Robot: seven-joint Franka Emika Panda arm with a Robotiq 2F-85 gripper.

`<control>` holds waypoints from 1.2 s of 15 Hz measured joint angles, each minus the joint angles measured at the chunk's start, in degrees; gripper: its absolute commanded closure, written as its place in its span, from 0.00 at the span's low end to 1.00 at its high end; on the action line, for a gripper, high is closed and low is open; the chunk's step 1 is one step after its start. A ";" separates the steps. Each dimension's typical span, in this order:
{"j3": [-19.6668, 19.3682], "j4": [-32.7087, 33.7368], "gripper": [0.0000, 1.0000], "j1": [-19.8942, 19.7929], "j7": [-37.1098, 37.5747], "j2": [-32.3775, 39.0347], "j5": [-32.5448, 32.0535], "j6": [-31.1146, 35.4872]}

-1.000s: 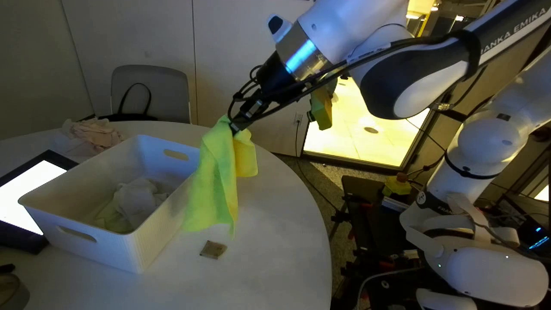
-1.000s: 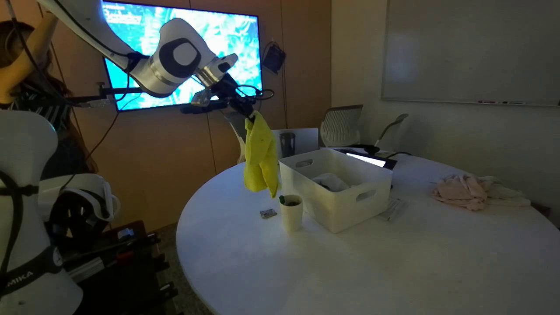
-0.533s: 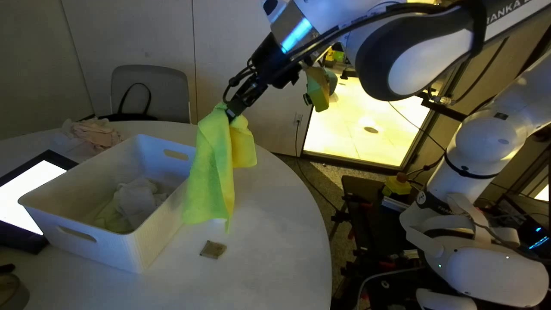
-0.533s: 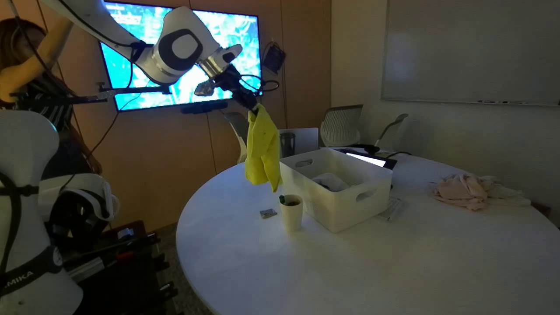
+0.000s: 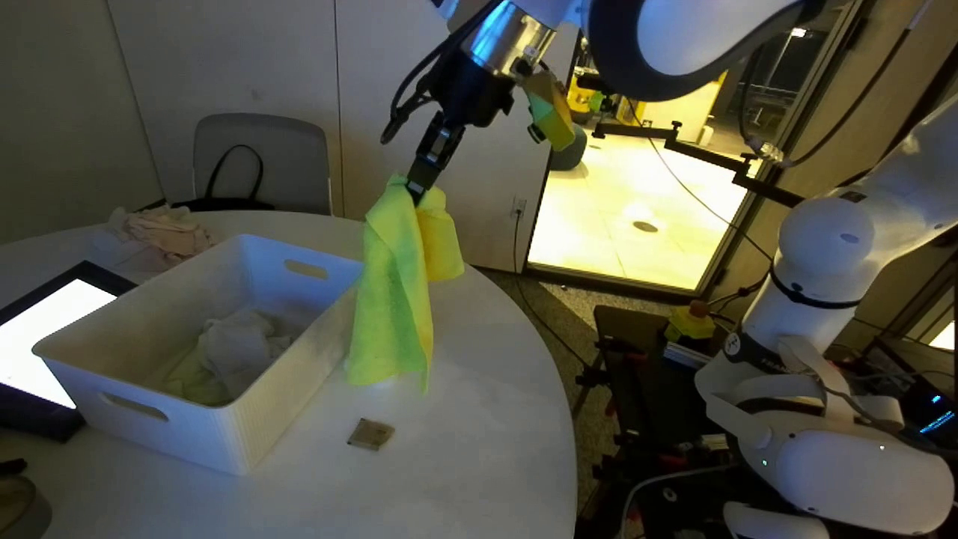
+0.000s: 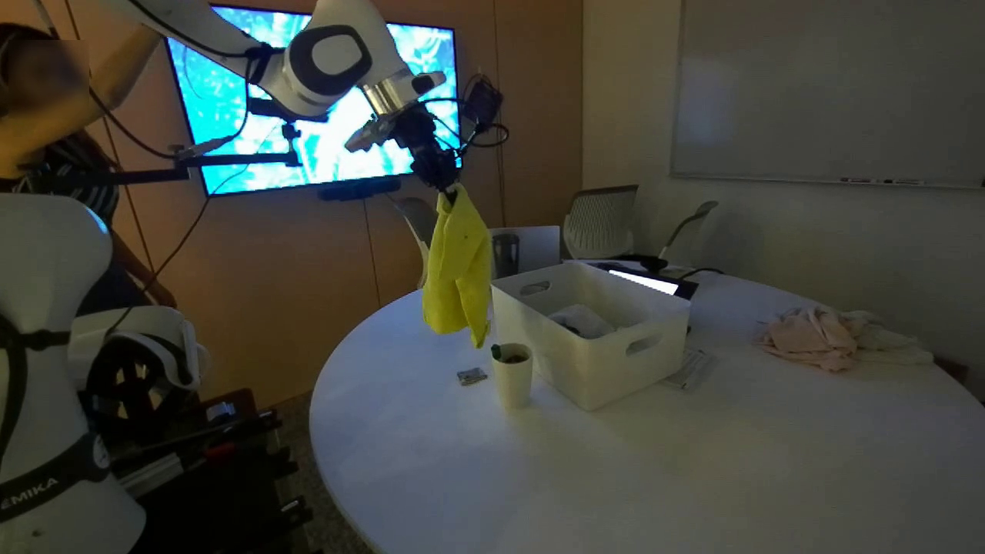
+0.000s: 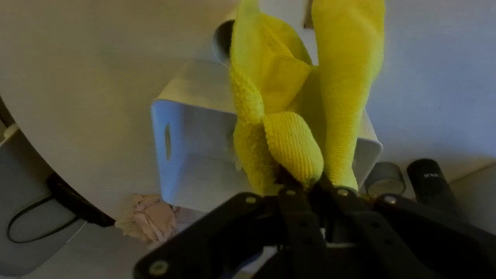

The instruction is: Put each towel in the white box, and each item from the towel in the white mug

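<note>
Gripper (image 5: 415,193) had its fingers clamped on the top of the yellow-green towel (image 5: 393,299). Towel hung in long folds over the round white table (image 5: 456,464), hem off the surface, by the robot-side long wall of the white box (image 5: 284,397); couldn't say if it touched the box. Box mouth faced up; inside, a crumpled whitish cloth (image 5: 236,344) with a pale yellow-green cloth (image 5: 191,378) partly under it. White mug (image 6: 513,385) stood upright just beside that same long wall, something dark green (image 6: 496,352) poking up at its rim, other contents too dark to name. A small flat item (image 6: 472,376) lay on the table near mug and box, touching neither. Mug showed whole in an exterior view; wrist view gave only part of its dark mouth, towel covering the rest, plus a sliver of the flat item. Wrist view also had a grey round thing (image 7: 384,178) and a black cylinder (image 7: 428,176) past one short end of the box. Lit tablet (image 5: 60,329) sat along the opposite long side; pinkish cloth (image 5: 168,230) lay by the table's far edge in an exterior view. Room-wise: open surface ran from the flat item to the curved robot-side edge, and a wide stretch of tabletop (image 6: 654,485) from mug to near edge in an exterior view.
</note>
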 measured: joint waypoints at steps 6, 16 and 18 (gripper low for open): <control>17.33 12.79 0.91 -22.84 -5.48 -3.08 -10.86 -20.80; 53.21 34.64 0.91 -61.47 -20.86 2.98 -2.35 -38.54; 57.69 40.30 0.91 -67.47 -22.85 8.05 0.73 -40.46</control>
